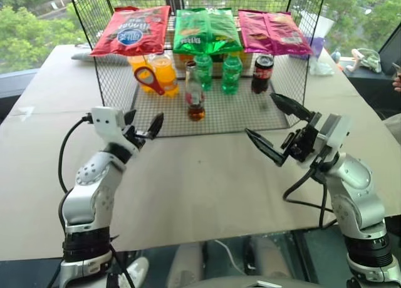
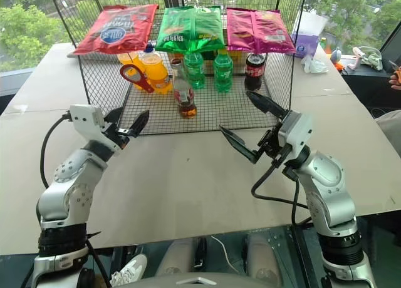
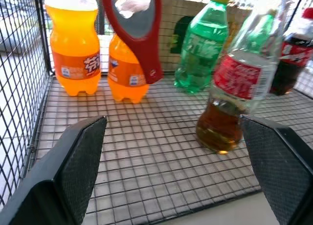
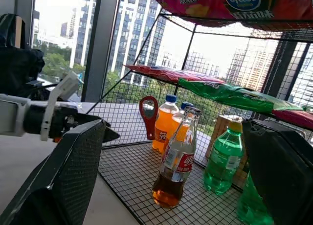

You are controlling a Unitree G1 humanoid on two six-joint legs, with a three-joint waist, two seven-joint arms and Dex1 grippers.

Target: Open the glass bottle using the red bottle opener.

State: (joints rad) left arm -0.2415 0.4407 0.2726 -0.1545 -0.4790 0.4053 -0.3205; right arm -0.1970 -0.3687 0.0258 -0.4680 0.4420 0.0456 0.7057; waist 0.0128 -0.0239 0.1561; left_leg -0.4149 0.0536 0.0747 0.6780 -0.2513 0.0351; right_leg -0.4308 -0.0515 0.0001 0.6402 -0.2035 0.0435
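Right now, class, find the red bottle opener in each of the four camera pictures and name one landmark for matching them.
Left eye view: red bottle opener hangs upper left of centre.
Right eye view: upper left.
Left wrist view: top, near the middle.
Right wrist view: centre.
Shared landmark: the orange soda bottles just behind it.

A wire rack [image 1: 119, 81] stands on the table [image 1: 207, 181]. On its top lie red [image 1: 133, 30], green [image 1: 205, 30] and pink [image 1: 272, 31] snack bags. Inside stand two orange bottles [image 1: 164, 72] at left, two green bottles [image 1: 230, 74] and a cola bottle [image 1: 262, 73] at right
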